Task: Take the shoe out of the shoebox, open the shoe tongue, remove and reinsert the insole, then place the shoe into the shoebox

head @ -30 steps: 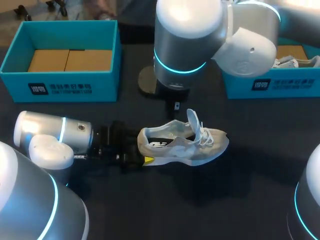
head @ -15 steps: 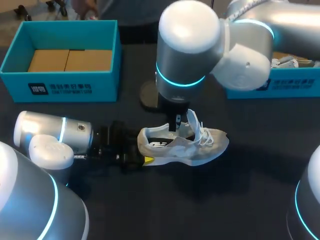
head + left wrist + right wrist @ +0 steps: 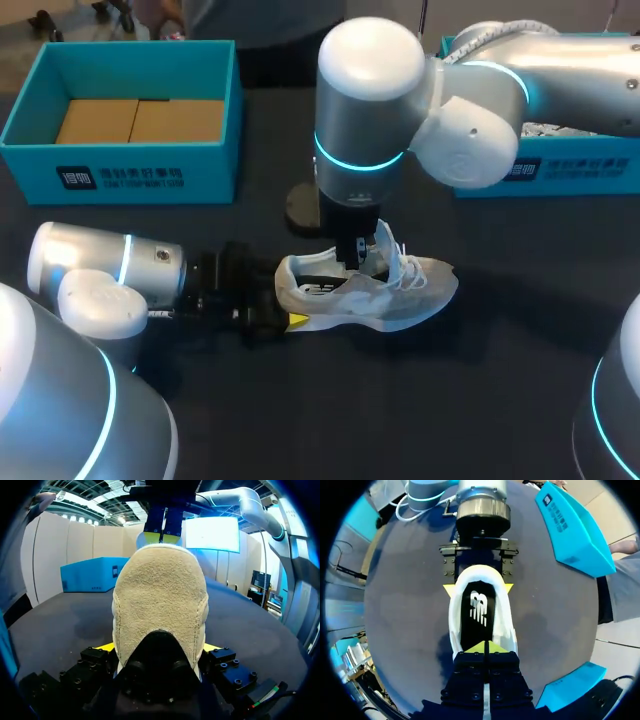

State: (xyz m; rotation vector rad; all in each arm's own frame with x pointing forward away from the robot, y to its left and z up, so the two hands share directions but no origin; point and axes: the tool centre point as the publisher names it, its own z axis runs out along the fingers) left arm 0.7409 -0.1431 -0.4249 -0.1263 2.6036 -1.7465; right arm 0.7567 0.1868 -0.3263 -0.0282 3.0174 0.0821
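Pale shoe held at heel by left gripper; right gripper closed, seemingly inside.

Right gripper — tips together — over the shoe, heel clamped by left gripper.

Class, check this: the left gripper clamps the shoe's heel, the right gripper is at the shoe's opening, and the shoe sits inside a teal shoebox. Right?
Not quite. The head view shows the shoe lying on the dark table, outside both teal shoeboxes. The rest holds: the left gripper clamps its heel and the right gripper is at its opening.
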